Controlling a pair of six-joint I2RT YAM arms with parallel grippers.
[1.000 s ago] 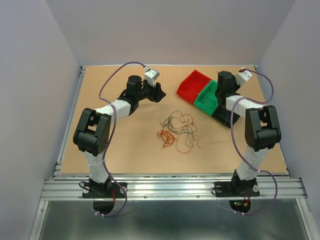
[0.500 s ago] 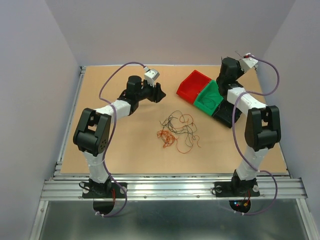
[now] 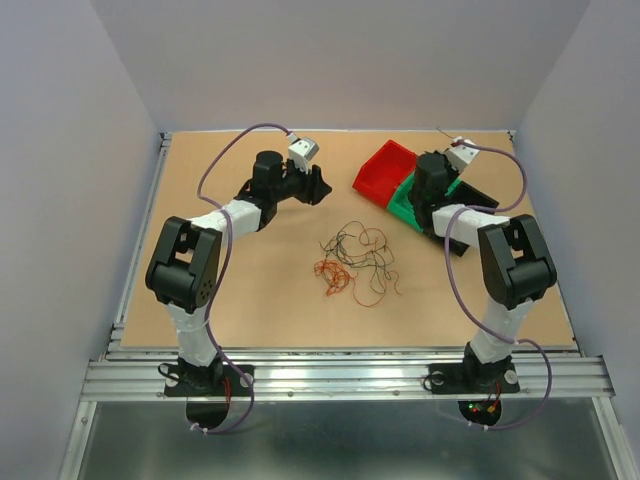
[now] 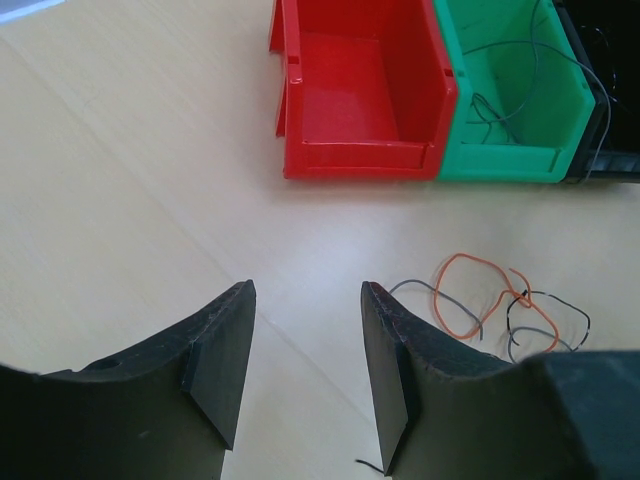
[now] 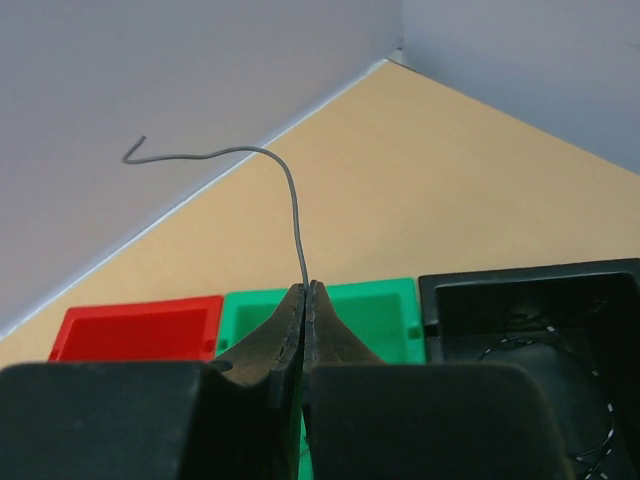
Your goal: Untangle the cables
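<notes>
Bins: Your red plastic bin, green plastic bin and black plastic bin stand side by side at the back right of the tan wooden table. Thin dark wires lie in the green and black ones.
Right hand: Your right hand is pinched on one thin grey wire above the bins.
Wire: It rises from the fingertips, then curls left.
Left hand: Your left hand has its fingers apart and grips nothing.
Cables: The tangle of black and orange-red curly cables lies mid-table, well apart from the bins.
Room: Bare tabletop shows all round the tangle.
</notes>
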